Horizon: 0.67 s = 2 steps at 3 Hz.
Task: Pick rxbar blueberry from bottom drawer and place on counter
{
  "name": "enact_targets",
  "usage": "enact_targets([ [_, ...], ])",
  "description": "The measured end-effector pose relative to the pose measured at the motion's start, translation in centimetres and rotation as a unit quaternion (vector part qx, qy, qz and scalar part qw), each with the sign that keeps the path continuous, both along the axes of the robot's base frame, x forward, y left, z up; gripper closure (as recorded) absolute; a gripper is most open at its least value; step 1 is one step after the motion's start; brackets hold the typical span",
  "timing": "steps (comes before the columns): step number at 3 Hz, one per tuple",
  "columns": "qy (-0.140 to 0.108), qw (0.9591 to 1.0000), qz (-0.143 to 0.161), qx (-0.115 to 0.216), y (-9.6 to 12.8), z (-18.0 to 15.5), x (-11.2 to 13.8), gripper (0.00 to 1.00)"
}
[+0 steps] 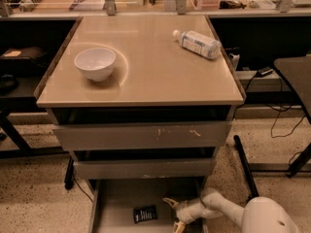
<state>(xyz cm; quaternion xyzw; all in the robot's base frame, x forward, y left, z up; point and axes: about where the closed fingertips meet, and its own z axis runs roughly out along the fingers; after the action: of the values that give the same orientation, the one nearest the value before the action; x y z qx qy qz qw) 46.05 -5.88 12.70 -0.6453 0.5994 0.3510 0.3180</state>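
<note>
The rxbar blueberry (145, 213), a small dark flat wrapper, lies on the floor of the pulled-out bottom drawer (116, 200). My gripper (174, 213) is low inside the drawer, just right of the bar and apart from it, its fingers spread open and pointing left. One fingertip (169, 201) shows above, the other at the bottom edge of the view. The white arm reaches in from the lower right. The tan counter (150, 67) tops the grey cabinet above.
A white bowl (95, 63) stands on the counter's left. A clear plastic bottle (197, 43) lies at its back right. Two taller drawer fronts (141, 136) overhang the bottom drawer. Cables and table legs (243, 166) lie on the speckled floor to the right.
</note>
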Motion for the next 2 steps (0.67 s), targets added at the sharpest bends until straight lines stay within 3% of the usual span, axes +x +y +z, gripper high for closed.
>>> enact_targets([
  [1, 0.006, 0.9999, -0.011, -0.004, -0.51, -0.33, -0.49, 0.00],
  [2, -0.007, 0.9987, -0.050, 0.002, -0.29, -1.15, 0.32, 0.00],
])
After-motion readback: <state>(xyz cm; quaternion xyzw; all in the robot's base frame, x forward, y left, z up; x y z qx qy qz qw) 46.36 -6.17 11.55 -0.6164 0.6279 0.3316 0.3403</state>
